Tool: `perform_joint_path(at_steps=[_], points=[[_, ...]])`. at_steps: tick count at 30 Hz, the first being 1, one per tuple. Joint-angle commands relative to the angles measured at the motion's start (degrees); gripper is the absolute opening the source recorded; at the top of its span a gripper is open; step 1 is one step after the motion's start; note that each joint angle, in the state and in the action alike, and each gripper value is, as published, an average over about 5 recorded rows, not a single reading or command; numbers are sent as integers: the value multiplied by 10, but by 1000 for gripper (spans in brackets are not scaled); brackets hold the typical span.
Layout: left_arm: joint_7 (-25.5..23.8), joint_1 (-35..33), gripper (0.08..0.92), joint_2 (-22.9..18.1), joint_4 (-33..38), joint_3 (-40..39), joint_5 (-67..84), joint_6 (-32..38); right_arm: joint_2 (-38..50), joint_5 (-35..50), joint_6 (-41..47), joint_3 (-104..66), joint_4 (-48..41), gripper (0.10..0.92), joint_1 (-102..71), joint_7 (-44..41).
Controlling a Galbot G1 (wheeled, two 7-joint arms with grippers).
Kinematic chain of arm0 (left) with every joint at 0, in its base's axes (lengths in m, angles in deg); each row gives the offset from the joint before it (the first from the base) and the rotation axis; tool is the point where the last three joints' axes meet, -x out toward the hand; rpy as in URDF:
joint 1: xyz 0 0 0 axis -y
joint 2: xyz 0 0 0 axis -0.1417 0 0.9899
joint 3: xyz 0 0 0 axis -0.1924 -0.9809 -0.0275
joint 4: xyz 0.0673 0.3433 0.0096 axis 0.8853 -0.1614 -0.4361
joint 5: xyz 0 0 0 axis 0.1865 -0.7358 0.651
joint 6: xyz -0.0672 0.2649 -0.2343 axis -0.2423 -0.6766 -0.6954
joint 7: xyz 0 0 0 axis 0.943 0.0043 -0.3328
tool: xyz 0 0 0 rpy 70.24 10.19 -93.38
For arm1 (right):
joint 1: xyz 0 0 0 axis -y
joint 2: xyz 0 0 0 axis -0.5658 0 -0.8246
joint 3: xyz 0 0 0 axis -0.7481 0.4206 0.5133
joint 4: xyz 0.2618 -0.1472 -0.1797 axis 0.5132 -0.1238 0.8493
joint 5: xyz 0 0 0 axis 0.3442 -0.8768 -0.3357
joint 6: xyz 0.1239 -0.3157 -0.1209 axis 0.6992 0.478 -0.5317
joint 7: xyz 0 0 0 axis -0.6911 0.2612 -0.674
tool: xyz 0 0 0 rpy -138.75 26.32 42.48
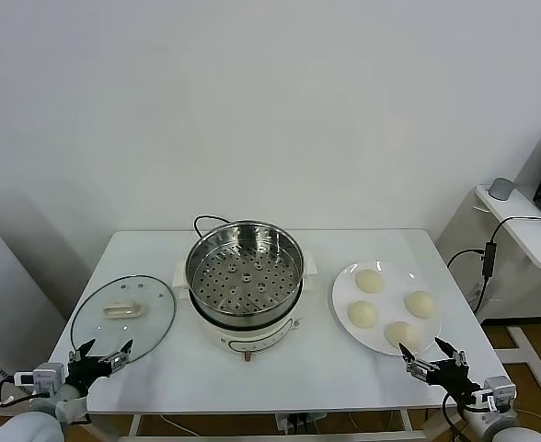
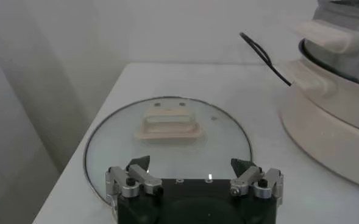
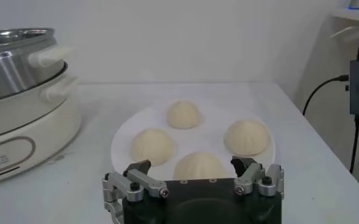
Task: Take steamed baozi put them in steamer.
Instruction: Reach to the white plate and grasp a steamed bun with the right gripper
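Meanwhile, four steamed baozi (image 1: 364,315) sit on a white plate (image 1: 344,284) at the right of the table (image 1: 142,249), beside the open steamer (image 1: 244,271) at centre, its perforated tray bare. Near the front edge, the right gripper (image 1: 433,354) hovers just short of the plate, fingers spread and holding nothing. Opposite, the left gripper (image 1: 104,354) waits likewise spread beside the glass lid (image 1: 123,313).
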Motion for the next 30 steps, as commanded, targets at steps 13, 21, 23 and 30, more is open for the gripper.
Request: perform_joint_path(at_steps=[13,21,23,30], points=[[1,1,823,1,0,-2,-2,-2,0,-1,1,1,2,823,0,2],[1,0,823,1,3,-2,-2,-2,4,-2,3,0,5,823,-2,0],[2,0,823,1,4,-2,-2,-2,4,-3,2,0,5,823,-1,-3],[2,-3,823,2,7,1,-2,-2,9,-135,-29,-20,1,823,28,-18]])
